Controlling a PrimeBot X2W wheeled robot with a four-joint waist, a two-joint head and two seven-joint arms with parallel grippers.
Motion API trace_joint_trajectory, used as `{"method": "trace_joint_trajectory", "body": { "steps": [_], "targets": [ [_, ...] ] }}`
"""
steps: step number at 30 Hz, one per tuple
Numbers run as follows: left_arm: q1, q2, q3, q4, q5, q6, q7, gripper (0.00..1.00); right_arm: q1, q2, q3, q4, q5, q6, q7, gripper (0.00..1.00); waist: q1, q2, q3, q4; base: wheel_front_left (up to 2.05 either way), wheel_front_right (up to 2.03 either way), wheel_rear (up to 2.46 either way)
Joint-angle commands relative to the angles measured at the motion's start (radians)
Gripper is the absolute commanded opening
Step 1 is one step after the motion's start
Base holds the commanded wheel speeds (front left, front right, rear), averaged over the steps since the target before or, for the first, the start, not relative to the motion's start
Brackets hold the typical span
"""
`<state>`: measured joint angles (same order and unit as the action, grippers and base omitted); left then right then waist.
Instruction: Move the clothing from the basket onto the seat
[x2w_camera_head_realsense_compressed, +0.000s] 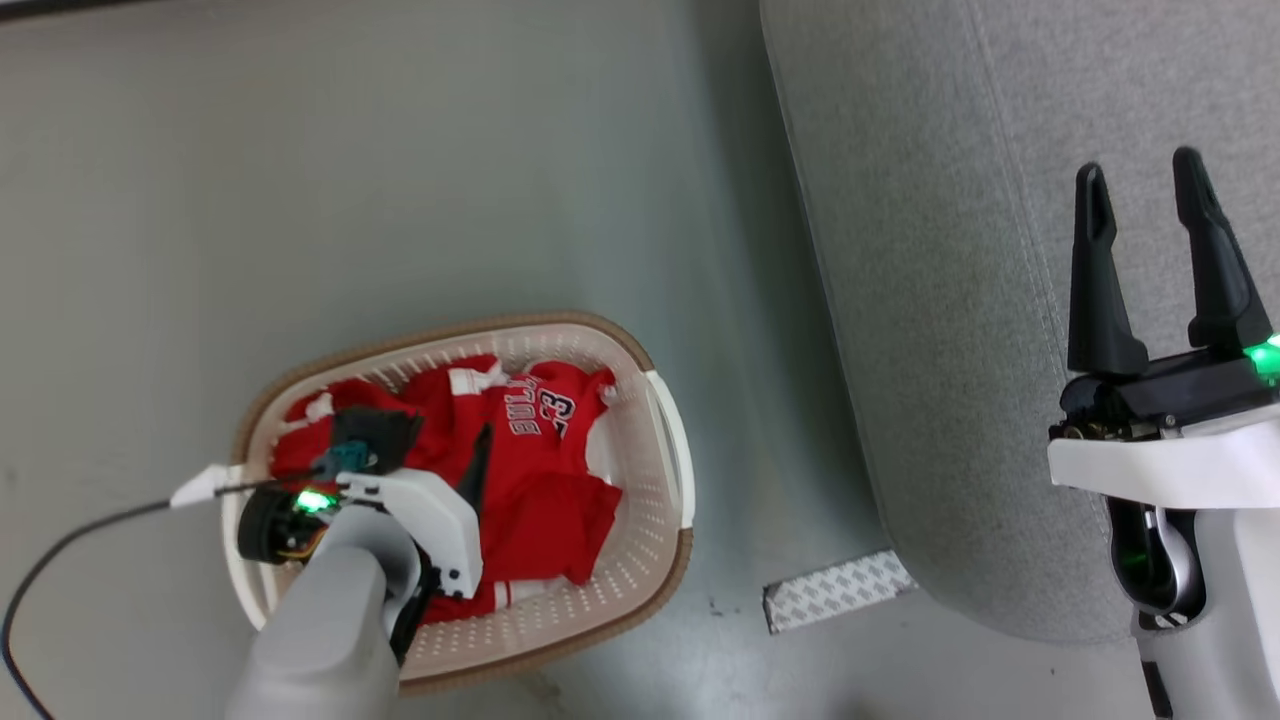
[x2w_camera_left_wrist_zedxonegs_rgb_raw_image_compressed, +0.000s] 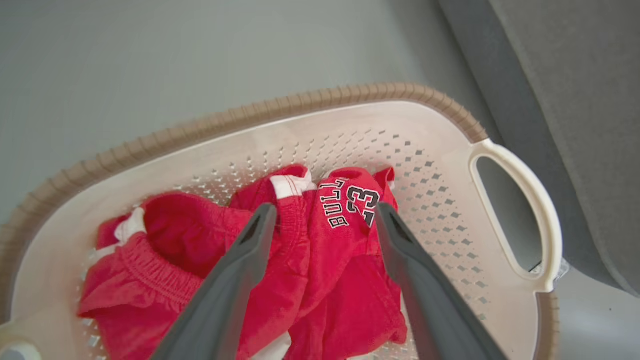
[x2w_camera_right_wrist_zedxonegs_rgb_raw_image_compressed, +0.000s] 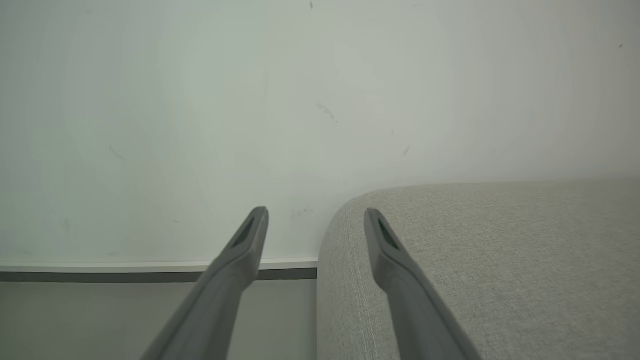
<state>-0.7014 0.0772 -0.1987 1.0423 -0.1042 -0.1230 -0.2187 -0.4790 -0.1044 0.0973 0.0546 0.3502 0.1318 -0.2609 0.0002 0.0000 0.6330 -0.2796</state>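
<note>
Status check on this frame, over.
Left gripper open over red clothing in basket. Right gripper open over seat. Nothing seen in the way.

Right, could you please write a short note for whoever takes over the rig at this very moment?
Left gripper: open and empty, fingers pointing down at the clothing inside the basket; I cannot tell whether they touch the fabric.
Right gripper: open and empty, held above the seat.
Done: nothing yet; the red clothing lies in the basket, none on the visible part of the seat.
Left: grasp each garment, carry it to the seat beside the basket, release.
</note>
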Motion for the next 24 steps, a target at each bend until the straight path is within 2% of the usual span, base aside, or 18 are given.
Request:
{"method": "trace_joint_trajectory", "body": {
  "steps": [1,15,24],
  "targets": [
    [-0.039,0.012,-0.011,0.043,0.015,-0.004,0.015,1.00,-0.021,0.006,-0.003,-0.021,-0.003,-0.002,-0.002,1.00,-0.0002,0.0000,0.062,-0.034,0.00,0.00,0.00],
    [-0.206,0.066,-0.064,0.216,0.016,0.002,0.138,1.00,-0.053,0.045,0.008,-0.178,0.011,-0.002,-0.002,1.00,-0.0002,0.0000,0.210,-0.100,0.00,0.00,0.00],
    [-0.278,0.124,-0.105,0.240,0.058,0.082,0.244,1.00,-0.067,0.054,0.018,-0.263,0.010,-0.002,-0.002,1.00,-0.0002,0.0000,0.283,-0.124,0.00,0.00,0.00]
  ]
}}
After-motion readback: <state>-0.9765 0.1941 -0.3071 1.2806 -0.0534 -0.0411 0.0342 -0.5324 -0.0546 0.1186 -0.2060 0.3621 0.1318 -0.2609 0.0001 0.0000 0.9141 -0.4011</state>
